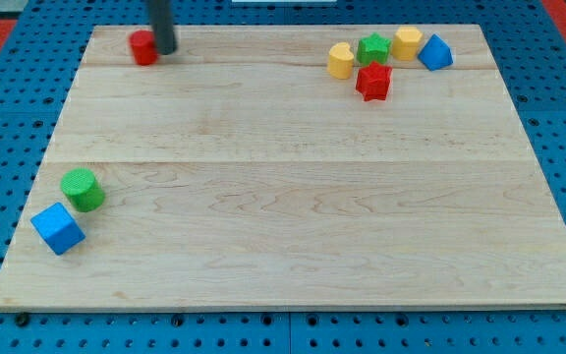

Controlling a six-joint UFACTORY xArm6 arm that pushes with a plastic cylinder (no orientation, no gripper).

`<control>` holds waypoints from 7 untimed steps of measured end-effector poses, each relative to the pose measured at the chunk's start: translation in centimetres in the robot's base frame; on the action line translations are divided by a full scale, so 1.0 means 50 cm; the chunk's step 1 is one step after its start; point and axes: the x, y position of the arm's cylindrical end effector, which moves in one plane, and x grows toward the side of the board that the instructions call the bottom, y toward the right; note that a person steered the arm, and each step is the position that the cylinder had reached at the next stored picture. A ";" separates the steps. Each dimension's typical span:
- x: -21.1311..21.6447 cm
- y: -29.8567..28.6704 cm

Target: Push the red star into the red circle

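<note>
The red star (372, 81) lies near the view's top right, just below a green star (371, 48) and right of a yellow heart (340, 60). The red circle (143, 47) sits near the view's top left. My tip (166, 51) stands right beside the red circle, touching or almost touching its right side. The red star is far to the right of both.
A yellow block (407, 42) and a blue block (435, 52) lie at the top right next to the green star. A green circle (83, 189) and a blue cube (58, 228) sit at the lower left. The wooden board (293, 197) rests on a blue pegboard.
</note>
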 end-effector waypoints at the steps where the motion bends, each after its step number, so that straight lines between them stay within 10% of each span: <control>1: 0.062 0.103; 5: 0.214 0.762; 7: 0.104 0.527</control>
